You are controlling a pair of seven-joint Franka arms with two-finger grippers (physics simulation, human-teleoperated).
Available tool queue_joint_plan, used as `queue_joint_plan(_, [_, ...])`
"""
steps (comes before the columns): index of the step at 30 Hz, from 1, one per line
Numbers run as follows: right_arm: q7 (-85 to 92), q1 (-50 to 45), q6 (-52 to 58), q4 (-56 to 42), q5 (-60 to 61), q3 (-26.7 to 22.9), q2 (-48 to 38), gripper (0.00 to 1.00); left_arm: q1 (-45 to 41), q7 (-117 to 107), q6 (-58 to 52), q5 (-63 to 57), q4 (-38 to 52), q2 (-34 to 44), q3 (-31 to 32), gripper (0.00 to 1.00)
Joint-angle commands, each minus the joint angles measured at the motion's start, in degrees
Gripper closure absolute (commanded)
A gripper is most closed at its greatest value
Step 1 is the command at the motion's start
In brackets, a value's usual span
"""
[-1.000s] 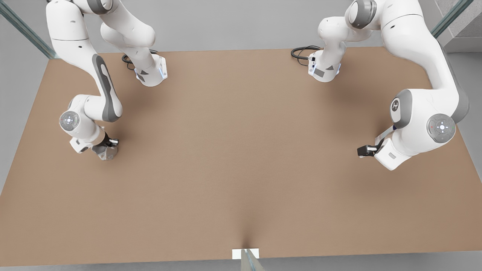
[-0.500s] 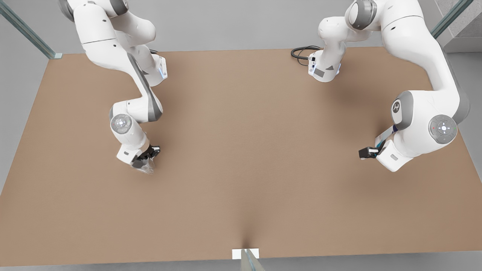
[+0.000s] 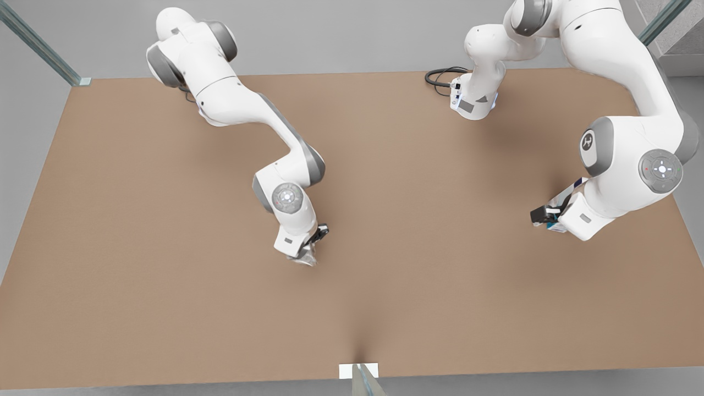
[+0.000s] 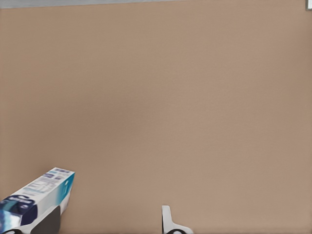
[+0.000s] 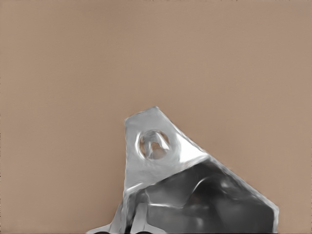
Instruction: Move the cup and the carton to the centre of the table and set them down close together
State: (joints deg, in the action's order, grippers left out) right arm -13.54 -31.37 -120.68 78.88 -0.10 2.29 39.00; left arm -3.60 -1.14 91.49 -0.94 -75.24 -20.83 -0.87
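The cup [image 3: 306, 258] is hanging clamped in the right gripper [image 3: 308, 254] near the table's [image 3: 385, 220] centre, not yet set down. The carton [image 4: 34, 200] is sitting far off at the front view's right by the left gripper [image 3: 550, 220]; whether its fingers are gripping it, I cannot tell.

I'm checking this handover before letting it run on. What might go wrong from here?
The cup rides tilted in the right gripper, so it may tip when set down on the table. The carton sits off to one side by the left gripper, far from the centre; it may twist in transit. The grippers may crowd each other at the centre.
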Motion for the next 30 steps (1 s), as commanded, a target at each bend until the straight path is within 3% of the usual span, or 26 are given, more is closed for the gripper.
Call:
queue_joint_plan(1, [-0.3,-0.1,0.2,-1.2,-0.5,0.0,0.7,0.79,0.0,-0.1,-0.1,0.0,-0.1,0.0,0.1,0.00])
queue_joint_plan(9, [-6.6,-6.6,0.5,-22.1,-0.5,-0.1,17.3,0.79,0.1,-0.7,0.4,0.0,0.0,-0.5,0.0,0.00])
queue_joint_plan(18, [-11.5,-10.8,-3.1,-25.3,-0.6,-0.2,21.6,0.79,0.1,-0.7,0.4,-0.1,0.0,-0.6,-0.1,0.00])
queue_joint_plan(22, [-13.5,-10.8,-3.1,-25.4,-0.6,-0.1,21.6,0.55,0.1,-0.7,0.4,-0.1,0.0,-0.6,-0.1,0.00])
queue_joint_plan(24, [-13.6,-10.8,-3.2,-25.4,-0.6,-0.2,21.6,0.32,0.1,-0.7,0.4,-0.1,0.0,-0.6,-0.1,0.00])
queue_joint_plan(30, [-16.0,-11.2,-3.9,-25.3,-0.6,-0.2,21.6,0.19,0.3,0.5,0.6,0.0,0.2,-0.5,-0.9,0.00])
